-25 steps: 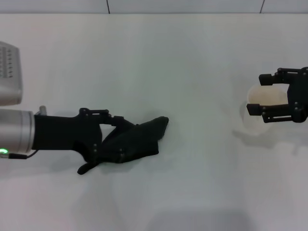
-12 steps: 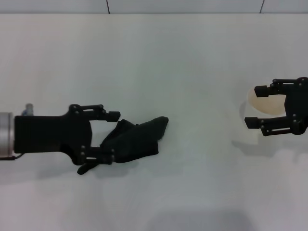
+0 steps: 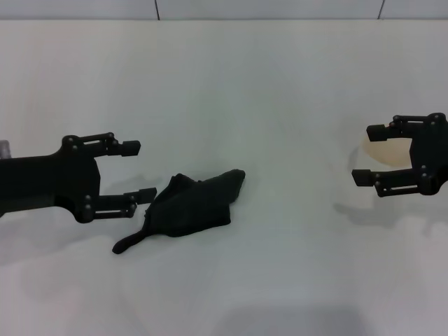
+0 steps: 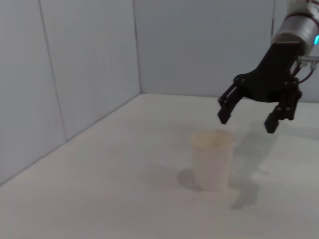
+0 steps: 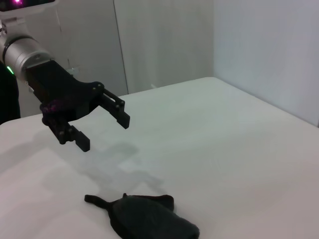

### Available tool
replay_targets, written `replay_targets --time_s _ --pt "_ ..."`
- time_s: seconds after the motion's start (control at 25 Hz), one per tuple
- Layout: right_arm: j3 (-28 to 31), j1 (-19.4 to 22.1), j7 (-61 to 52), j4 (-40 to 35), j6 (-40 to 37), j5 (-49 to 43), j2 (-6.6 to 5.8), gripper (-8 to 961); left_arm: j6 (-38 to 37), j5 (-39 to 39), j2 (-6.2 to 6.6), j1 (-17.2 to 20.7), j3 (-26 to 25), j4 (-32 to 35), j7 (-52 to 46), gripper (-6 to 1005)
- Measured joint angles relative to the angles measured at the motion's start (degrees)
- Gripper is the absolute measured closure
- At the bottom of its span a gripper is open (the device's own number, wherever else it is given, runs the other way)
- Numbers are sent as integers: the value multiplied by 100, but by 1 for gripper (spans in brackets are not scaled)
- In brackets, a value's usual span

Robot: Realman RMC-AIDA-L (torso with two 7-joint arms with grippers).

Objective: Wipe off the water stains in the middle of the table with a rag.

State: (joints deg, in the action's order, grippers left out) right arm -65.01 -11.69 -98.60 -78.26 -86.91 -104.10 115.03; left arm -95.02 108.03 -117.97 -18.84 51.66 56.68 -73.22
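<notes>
The left gripper (image 3: 134,170) has let go and drawn back toward the left edge of the white tabletop (image 3: 266,91), jaws spread, leaving the crumpled dark green-black cloth rag (image 3: 190,208) mid-tabletop; wiping looks finished.

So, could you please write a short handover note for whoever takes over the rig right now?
Left gripper: jaws open, empty, raised off the table just to the robot's left of the rag.
Right gripper: jaws open, empty, hovering above the white paper cup on the right side.
Rag: lying crumpled on the table near the middle, released, its thin tail pointing toward the left gripper.
Done: no water stains are visible in any view, so the wipe appears complete.
Left: confirm the spot under the rag is dry, then park both arms.
</notes>
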Motion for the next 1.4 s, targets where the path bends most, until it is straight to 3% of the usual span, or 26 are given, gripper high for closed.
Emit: replay_targets --time_s 1.4 --pt "19 -30 -28 92 310 -50 2 139 166 14 -16 -80 -51 -70 256 226"
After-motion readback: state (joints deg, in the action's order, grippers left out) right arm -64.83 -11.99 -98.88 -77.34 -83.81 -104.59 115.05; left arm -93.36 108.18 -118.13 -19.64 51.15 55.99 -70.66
